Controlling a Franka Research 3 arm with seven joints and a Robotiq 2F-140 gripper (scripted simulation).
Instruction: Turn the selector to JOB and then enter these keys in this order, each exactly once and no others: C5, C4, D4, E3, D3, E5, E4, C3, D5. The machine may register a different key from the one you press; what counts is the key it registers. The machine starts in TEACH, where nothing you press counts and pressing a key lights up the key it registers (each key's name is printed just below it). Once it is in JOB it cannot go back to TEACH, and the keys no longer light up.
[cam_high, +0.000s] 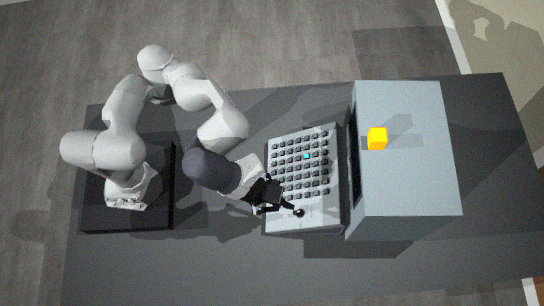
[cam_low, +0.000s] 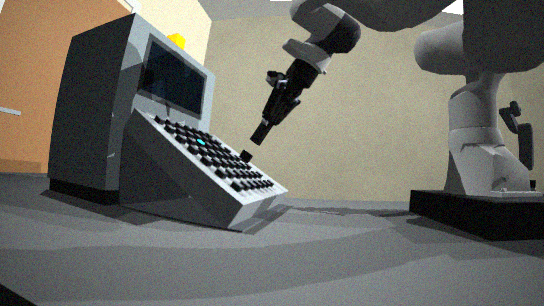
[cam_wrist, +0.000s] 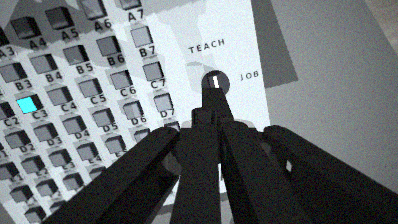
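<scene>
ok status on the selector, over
Gripper shut, holding nothing, poised just short of selector knob. Knob marker between TEACH and JOB. C3 key lit cyan. Nothing in the way.

Dark grey table (cam_high: 450, 260), matte top. Carries a grey control machine (cam_high: 405, 200) with sloped keypad console (cam_high: 280, 227) joined to its front. Black arm base plate (cam_high: 95, 220) lies well apart from the console, facing its keypad side.

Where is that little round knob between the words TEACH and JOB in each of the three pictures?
Top: the selector knob sits on the panel's near strip, below the key grid, just right of the gripper.
Exterior: a small dark stub on the sloped panel's right side, under the shut gripper's tip.
Wrist: upper centre, just beyond the fingertips.
Shared landmark: the lit cyan key.
</scene>
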